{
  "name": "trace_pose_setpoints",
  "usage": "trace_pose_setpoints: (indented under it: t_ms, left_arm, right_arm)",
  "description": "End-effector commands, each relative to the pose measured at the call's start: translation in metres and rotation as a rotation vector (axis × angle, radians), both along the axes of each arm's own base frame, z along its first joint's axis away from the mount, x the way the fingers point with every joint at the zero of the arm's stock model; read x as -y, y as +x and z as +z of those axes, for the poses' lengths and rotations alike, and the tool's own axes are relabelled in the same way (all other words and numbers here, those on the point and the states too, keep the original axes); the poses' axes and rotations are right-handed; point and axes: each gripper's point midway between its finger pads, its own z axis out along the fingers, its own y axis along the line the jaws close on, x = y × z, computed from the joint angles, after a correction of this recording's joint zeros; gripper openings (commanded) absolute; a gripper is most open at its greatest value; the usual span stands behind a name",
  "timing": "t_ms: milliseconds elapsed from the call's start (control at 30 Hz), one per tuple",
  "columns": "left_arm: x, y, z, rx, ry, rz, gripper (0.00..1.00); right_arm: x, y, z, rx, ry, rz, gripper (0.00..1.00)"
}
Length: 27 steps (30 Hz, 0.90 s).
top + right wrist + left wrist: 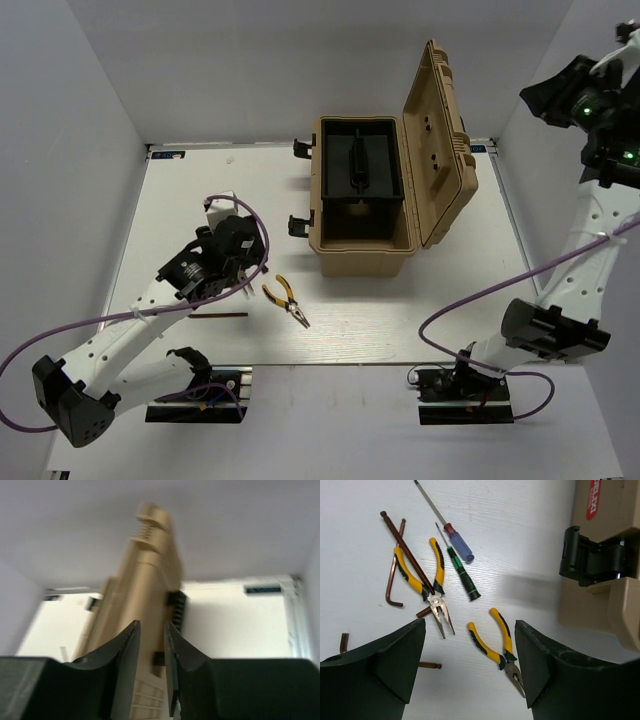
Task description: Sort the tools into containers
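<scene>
The tan toolbox [360, 245] stands open mid-table, its lid [440, 150] upright. One pair of yellow-and-black pliers [287, 302] lies in front of it. My left gripper [470, 665] hovers open to the left of these pliers [495, 645] without touching them. Beyond lie a second pair of pliers [427, 582], a blue-handled screwdriver [457, 542], a green-handled screwdriver [462, 575] and brown hex keys [395, 580]. My right gripper [151, 630] is raised high at the right, its jaws a narrow gap apart with nothing between them. It looks across at the blurred lid [150, 555].
A black latch [590, 555] sticks out from the toolbox's left side, close to my left gripper. A loose brown rod [215, 314] lies by the left arm. White walls enclose the table on the left, back and right.
</scene>
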Motion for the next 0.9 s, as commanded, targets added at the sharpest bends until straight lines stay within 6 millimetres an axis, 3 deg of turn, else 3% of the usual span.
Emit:
trace_pose_setpoints:
  t_ms: [0, 67, 100, 133, 200, 267, 300, 333, 367, 433, 467, 533, 567, 600, 700, 867]
  left_arm:
    - [-0.013, -0.005, 0.001, -0.001, 0.016, 0.052, 0.82]
    - [-0.012, -0.004, -0.001, -0.007, 0.003, 0.065, 0.83]
    - [-0.012, -0.004, -0.001, -0.007, 0.003, 0.065, 0.83]
    - [-0.011, -0.005, -0.008, -0.023, 0.011, 0.070, 0.83]
    - [-0.006, -0.004, -0.014, -0.035, -0.008, 0.059, 0.83]
    - [-0.002, -0.004, -0.028, -0.065, -0.003, 0.056, 0.83]
    - [-0.001, -0.002, -0.029, -0.064, -0.004, 0.056, 0.83]
    - [0.000, -0.001, -0.032, -0.075, -0.002, 0.063, 0.83]
    - [0.002, -0.001, -0.033, -0.080, -0.007, 0.057, 0.83]
    - [0.002, -0.001, -0.035, -0.079, -0.008, 0.057, 0.83]
    - [0.002, -0.001, -0.035, -0.079, -0.008, 0.057, 0.83]
    - [0.000, -0.001, -0.040, -0.087, 0.002, 0.070, 0.83]
    - [0.000, -0.001, -0.040, -0.087, 0.002, 0.070, 0.83]
    - [0.000, -0.001, -0.040, -0.087, 0.002, 0.070, 0.83]
    - [-0.001, -0.002, -0.046, -0.100, 0.007, 0.076, 0.83]
    - [0.001, -0.001, -0.055, -0.116, 0.007, 0.089, 0.83]
  right_arm:
    - [0.035, 0.006, -0.024, -0.073, -0.192, -0.255, 0.33]
    - [0.050, 0.009, -0.036, -0.059, -0.300, -0.350, 0.36]
    - [0.061, 0.013, -0.061, -0.103, -0.330, -0.416, 0.36]
    - [0.066, -0.007, -0.026, 0.037, -0.402, -0.489, 0.38]
    - [0.064, 0.003, -0.042, 0.052, -0.462, -0.501, 0.44]
    - [0.048, 0.001, -0.046, 0.053, -0.469, -0.433, 0.48]
    - [0.027, 0.000, -0.046, 0.084, -0.462, -0.327, 0.48]
    - [0.017, -0.016, -0.033, 0.137, -0.462, -0.304, 0.48]
    - [0.006, -0.010, -0.042, 0.155, -0.452, -0.271, 0.46]
    - [-0.006, -0.021, -0.034, 0.194, -0.432, -0.244, 0.46]
    - [-0.015, -0.030, -0.018, 0.214, -0.405, -0.218, 0.46]
    - [-0.029, -0.036, -0.005, 0.235, -0.378, -0.162, 0.45]
    - [-0.039, -0.037, -0.006, 0.230, -0.367, -0.107, 0.45]
    - [-0.052, -0.045, 0.008, 0.252, -0.340, -0.062, 0.43]
    - [-0.093, -0.066, 0.019, 0.294, -0.287, 0.143, 0.40]
    - [-0.152, -0.108, 0.012, 0.311, -0.227, 0.501, 0.37]
